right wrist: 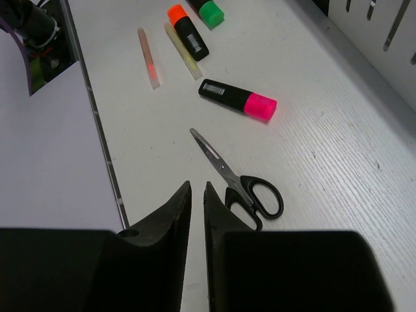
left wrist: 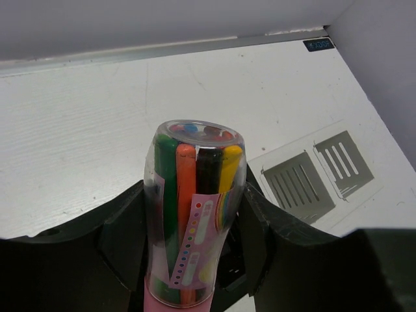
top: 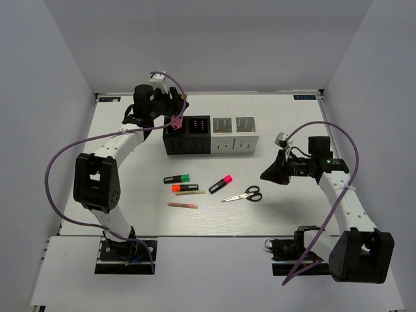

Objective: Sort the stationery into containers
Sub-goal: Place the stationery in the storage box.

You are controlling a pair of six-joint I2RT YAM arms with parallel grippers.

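You had the left gripper [top: 171, 118] up in the upper left of the top view, at the left end of the containers [top: 211, 140], a joined row of two black boxes and two pale ones. Its fingers [left wrist: 123, 237] were clamped on the pink tube [left wrist: 195, 175], one on each side. The tube's clear body showed green, orange, black and yellow pens inside. It hung over or just behind the leftmost black box. Whether it touched that box could not be told.

Your right gripper [right wrist: 197, 185] sat at the right of the top view, above the table [top: 292, 208]. Its fingers were almost together, with only a thin slit between them and nothing in it. Just right of them in the wrist view lay the scissors [right wrist: 240, 185], closed, with the black handles toward the camera and the blades pointing to the upper left.

Above the scissors lay the pink highlighter [right wrist: 237, 97]. At the top edge of that view lay the orange highlighter [right wrist: 188, 29] and the green highlighter [right wrist: 209, 12]. The yellow stick [right wrist: 184, 52] lay beside the orange one, and the pink stick [right wrist: 148, 57] lay left of it.
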